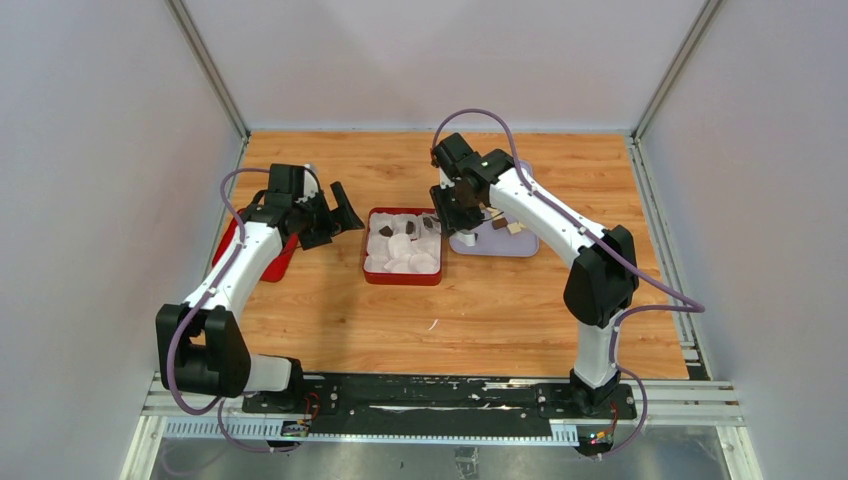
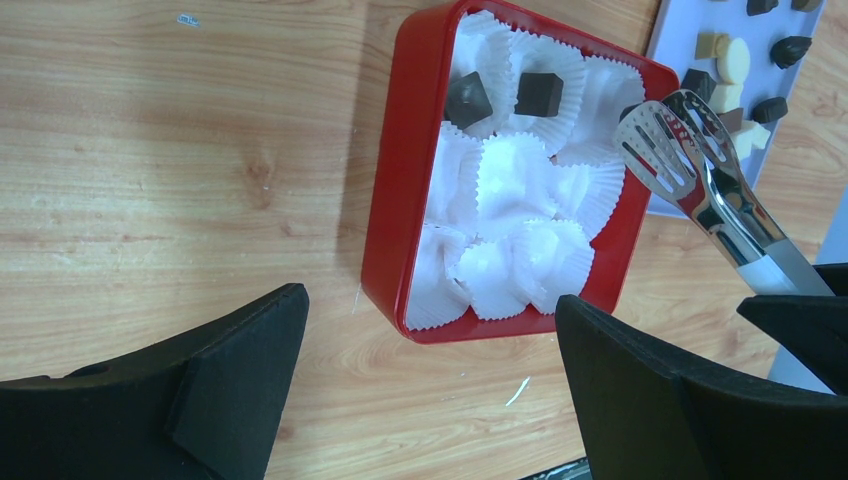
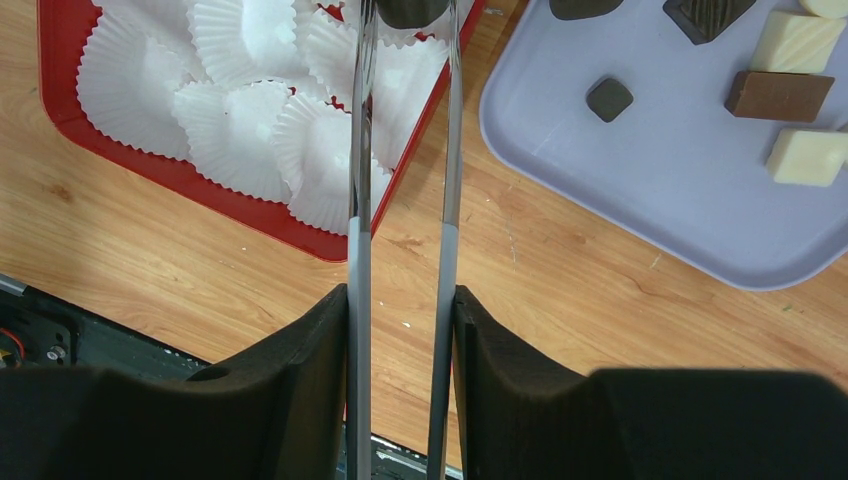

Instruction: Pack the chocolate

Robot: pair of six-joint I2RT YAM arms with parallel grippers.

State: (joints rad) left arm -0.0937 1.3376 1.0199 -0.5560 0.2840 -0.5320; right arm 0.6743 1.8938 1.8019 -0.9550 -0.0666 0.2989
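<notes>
Chocolate sits pinched in tongs that my right gripper squeezes, over the red box; my left gripper hangs spread wide, empty. Next, I judge: lower into an empty paper cup, then ease the squeeze.

Robot lab test cell: white panels on aluminium posts enclose a wooden table; left arm and right arm are bolted to a black plate.

Red box, paper cups, lavender tray, tongs.
</notes>
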